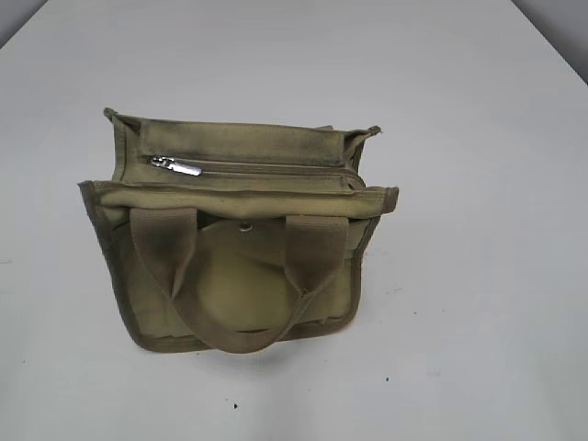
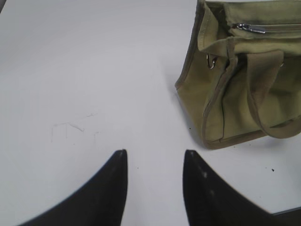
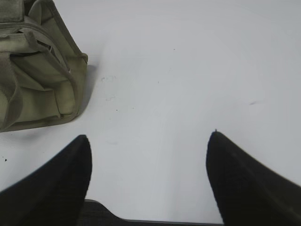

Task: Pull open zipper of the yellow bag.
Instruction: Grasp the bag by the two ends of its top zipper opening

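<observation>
Exterior view: a white table (image 1: 478,276) fills the frame, and neither pincer shows in it. The yellow bag (image 1: 239,276), olive-tan canvas with dark smudges, stands upright on it near the middle, its top turned toward the camera. A wide webbing handle (image 1: 239,335) hangs down over the front panel. The zipper (image 1: 266,168) runs straight across the top of the bag and is closed along its length, its silver pull tab (image 1: 177,166) lying at the left end. A small round snap (image 1: 244,227) sits on the front just below the top edge, between the two handle straps.

In the left wrist view the left pincer (image 2: 155,155) hovers over bare table with its two dark fingers (image 2: 110,188) parted and nothing between them. The bag lies ahead of it and off to its right, well apart, with the pull tab at the far upper right.

In the right wrist view the right pincer (image 3: 148,141) stands wide open and empty above the table. The bag lies ahead and to its left, apart from its left finger (image 3: 56,183).
</observation>
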Controlling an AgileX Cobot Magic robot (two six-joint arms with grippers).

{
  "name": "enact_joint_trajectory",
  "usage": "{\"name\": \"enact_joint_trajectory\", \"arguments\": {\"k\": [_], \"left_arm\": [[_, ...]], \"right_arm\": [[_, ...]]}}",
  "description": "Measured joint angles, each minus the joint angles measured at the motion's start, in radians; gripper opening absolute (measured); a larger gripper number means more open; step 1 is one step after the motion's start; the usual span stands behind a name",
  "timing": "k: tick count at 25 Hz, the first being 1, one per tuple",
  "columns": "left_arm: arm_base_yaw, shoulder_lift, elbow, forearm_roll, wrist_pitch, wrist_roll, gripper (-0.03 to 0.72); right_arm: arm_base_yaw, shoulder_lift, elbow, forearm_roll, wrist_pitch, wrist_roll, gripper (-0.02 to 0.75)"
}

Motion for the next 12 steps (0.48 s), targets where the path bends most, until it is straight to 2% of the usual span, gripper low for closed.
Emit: {"name": "enact_joint_trajectory", "arguments": {"k": [12], "left_arm": [[0.000,0.000,0.000,0.000,0.000,0.000,0.309]], "right_arm": [[0.000,0.000,0.000,0.000,0.000,0.000,0.587]]}}
